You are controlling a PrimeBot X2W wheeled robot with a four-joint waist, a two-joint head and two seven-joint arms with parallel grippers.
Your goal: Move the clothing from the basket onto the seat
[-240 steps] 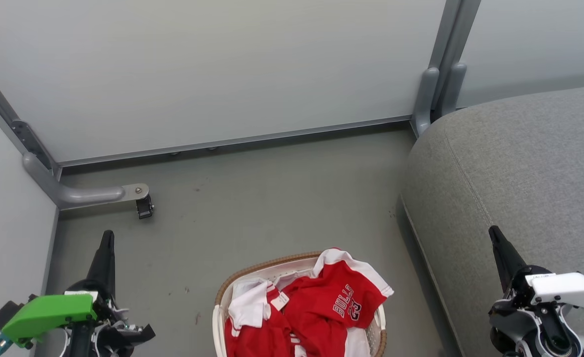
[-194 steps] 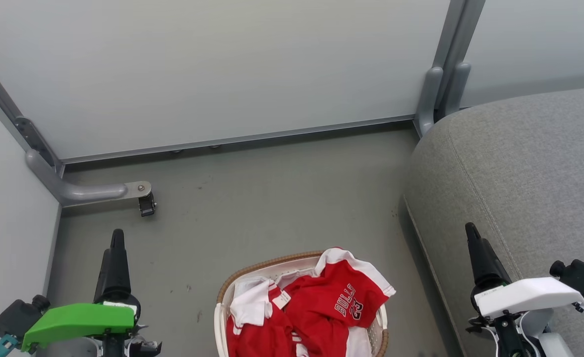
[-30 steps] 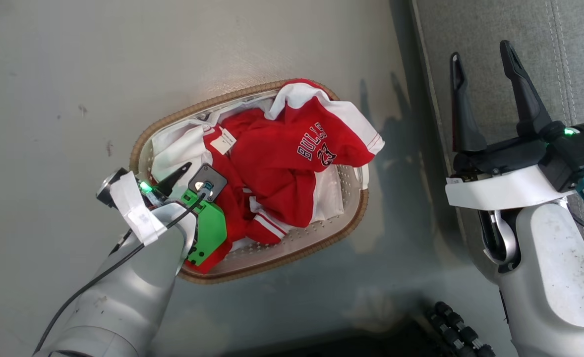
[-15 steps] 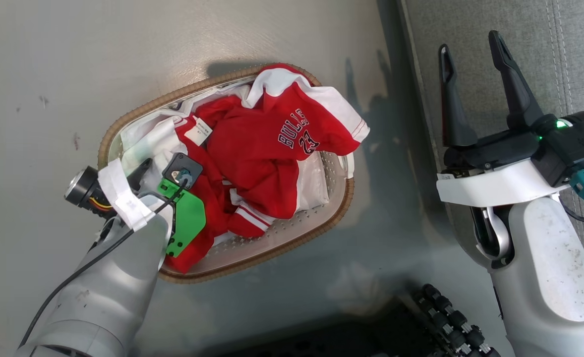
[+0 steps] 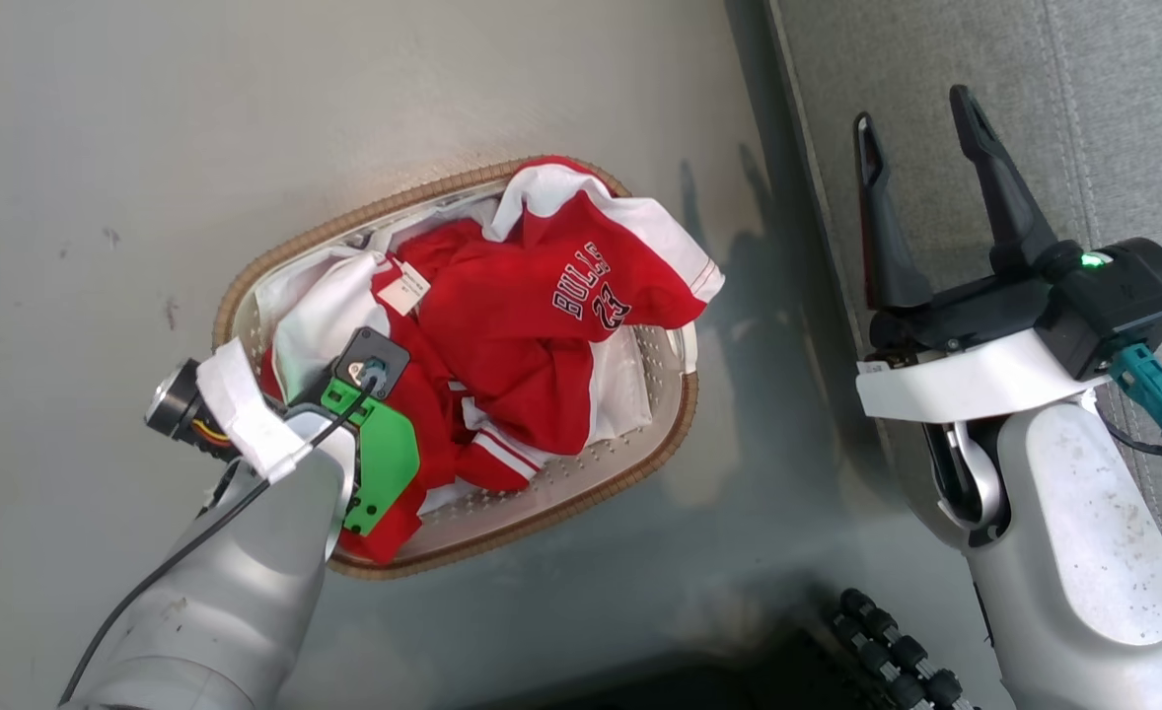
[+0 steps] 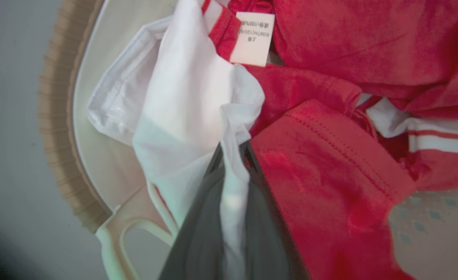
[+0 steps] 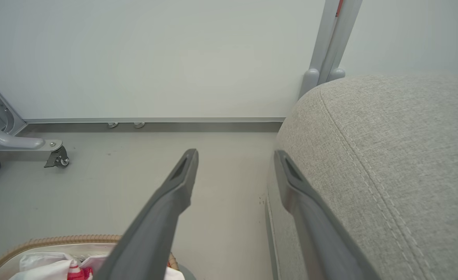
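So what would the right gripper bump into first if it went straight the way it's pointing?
Probably the floor near the wall; nothing stands in between. But the right gripper sits close beside the seat, so it might brush that first.

The left gripper (image 6: 233, 149) is hemmed in by clothes (image 6: 330, 163) to its right and the basket (image 6: 54, 116) rim to its left. Ahead of the right gripper (image 7: 236, 153), floor (image 7: 233, 217) is left open; the sofa cushion (image 7: 388, 155) is met close on its right.

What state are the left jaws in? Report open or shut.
Shut on the white fabric: the left wrist view shows a fold of it pinched between the two dark fingers, inside the basket.
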